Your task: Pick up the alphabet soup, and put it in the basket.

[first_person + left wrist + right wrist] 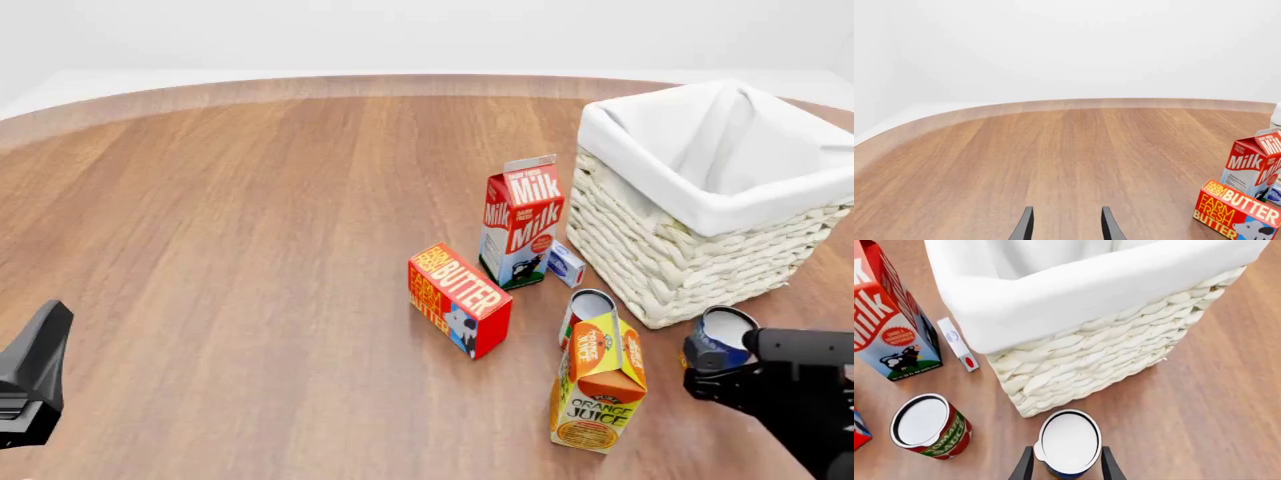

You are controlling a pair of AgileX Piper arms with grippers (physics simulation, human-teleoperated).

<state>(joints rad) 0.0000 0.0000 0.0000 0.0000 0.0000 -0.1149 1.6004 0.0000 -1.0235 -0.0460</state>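
Alphabet soup (1067, 442) between open right end effector (1066, 465) fingers beside basket (1121, 365) — grip, lift and drop remain; left end effector (1066, 225) wide, idle.

Baskets: 1, the basket (707, 215).
Cans: 2, the alphabet soup (718, 338) and a red-labelled can (585, 310).
Cartons: 2, a milk carton (521, 222) and an orange juice carton (598, 383).
Butter boxes: 1 (458, 298).
Small white-and-blue boxes: 1 (566, 264).
Grippers: 2, left gripper (1066, 225), right gripper (1066, 467).
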